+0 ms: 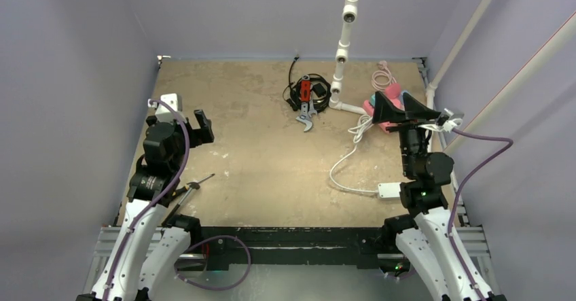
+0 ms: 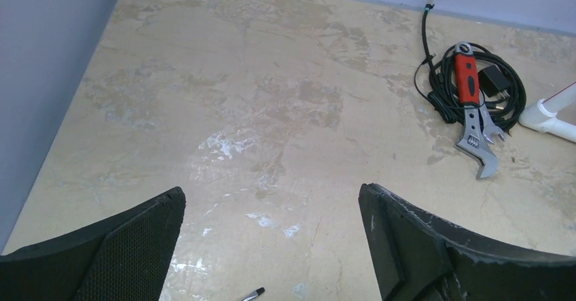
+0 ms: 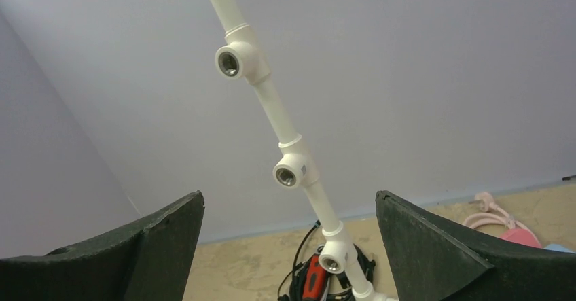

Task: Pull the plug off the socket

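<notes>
The pink socket disc (image 1: 387, 123) lies at the far right of the table, mostly hidden under my right gripper (image 1: 404, 107). Its coiled pink cord (image 1: 382, 77) lies just behind it. In the right wrist view a bit of the disc (image 3: 517, 236) and cord (image 3: 490, 209) shows beside the right finger. A light-blue sliver (image 3: 561, 248) next to it looks like the plug, the rest of which is hidden. My right gripper (image 3: 289, 246) is open and empty, raised above the socket and facing the back wall. My left gripper (image 1: 187, 115) is open and empty over the left of the table (image 2: 272, 246).
A white pipe stand (image 1: 343, 43) rises at the back centre. A red-handled wrench (image 1: 307, 97) lies on a black cable coil beside it. A white power strip (image 1: 389, 191) with a looping white cord lies front right. A screwdriver (image 1: 193, 187) lies front left. Walls enclose three sides.
</notes>
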Controlling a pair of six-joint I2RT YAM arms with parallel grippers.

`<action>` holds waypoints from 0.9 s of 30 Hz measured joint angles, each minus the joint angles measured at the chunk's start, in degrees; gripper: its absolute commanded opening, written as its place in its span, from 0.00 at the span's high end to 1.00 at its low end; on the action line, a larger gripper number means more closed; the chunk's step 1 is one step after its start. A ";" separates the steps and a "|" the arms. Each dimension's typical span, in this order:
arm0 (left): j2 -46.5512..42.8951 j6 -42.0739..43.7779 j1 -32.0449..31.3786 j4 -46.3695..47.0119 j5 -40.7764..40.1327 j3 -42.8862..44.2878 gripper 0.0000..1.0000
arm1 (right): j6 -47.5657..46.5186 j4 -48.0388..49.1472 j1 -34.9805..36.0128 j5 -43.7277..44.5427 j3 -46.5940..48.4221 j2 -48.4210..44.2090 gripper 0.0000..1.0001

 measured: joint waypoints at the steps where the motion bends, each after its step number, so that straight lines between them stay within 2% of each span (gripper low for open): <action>1: 0.13 -0.02 0.00 -0.04 -0.35 0.00 0.01 | 0.00 0.00 0.00 0.22 0.02 0.04 0.01; 11: 0.44 -0.04 0.00 -0.90 -0.61 0.00 0.01 | 3.02 -3.89 0.00 6.69 0.17 1.44 0.01; 15: 0.98 -0.04 0.00 -1.03 0.07 0.00 0.01 | 3.17 -6.78 -0.04 6.80 2.23 3.32 0.01; 22: 1.11 -0.04 0.00 -1.29 1.33 0.00 0.01 | 2.91 -15.06 -0.02 3.98 13.00 16.46 0.01; 27: 1.01 -0.04 -0.11 -1.31 2.23 0.00 0.01 | 6.19 -22.14 0.00 7.45 13.99 23.71 0.01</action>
